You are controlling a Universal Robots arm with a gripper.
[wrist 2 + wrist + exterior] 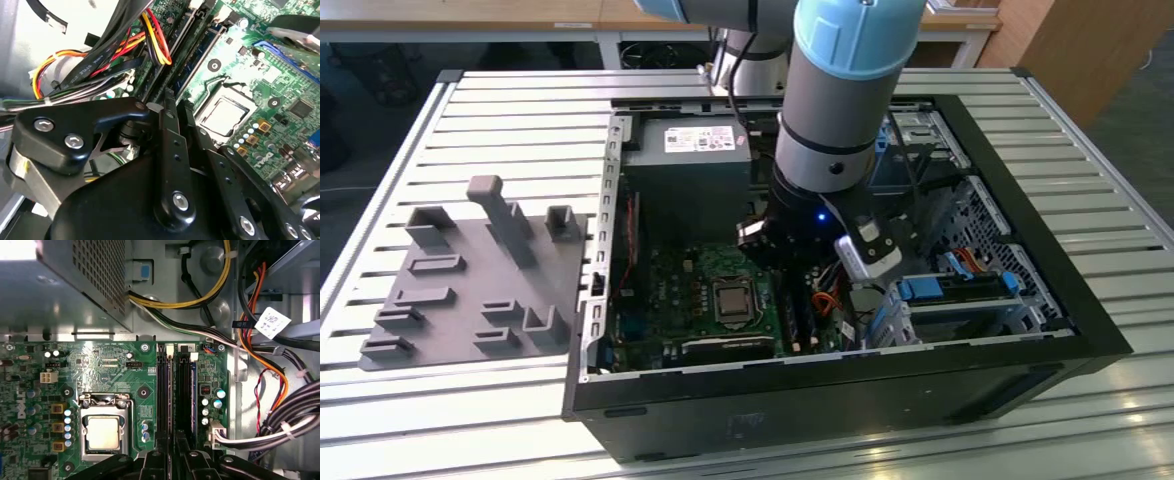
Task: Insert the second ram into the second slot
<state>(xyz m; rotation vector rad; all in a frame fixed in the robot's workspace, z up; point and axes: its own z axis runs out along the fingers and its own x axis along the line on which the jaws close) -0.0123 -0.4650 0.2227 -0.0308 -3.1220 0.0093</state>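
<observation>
My gripper (798, 280) reaches down into the open computer case (1067, 300), over the two dark memory slots (797, 320) beside the processor socket. In the first wrist view its black fingers (192, 462) stand close together, part open, at one end of the slots. The second ram (192, 395) seems to stand between the fingers, in the slot nearer the socket. It also appears as a blue strip (200, 57) past the gripper (175, 100) in the second wrist view. Whether the fingertips touch the ram is hidden. The slot farther from the socket holds another, blue-edged ram.
The processor socket (102, 432) lies close beside the slots. Bundles of coloured cables (280, 390) crowd the other side. The power supply box (687, 150) fills the case's far end, and blue drive clips (947, 290) sit at the exterior view's right. A grey fixture plate (467, 290) lies outside the case.
</observation>
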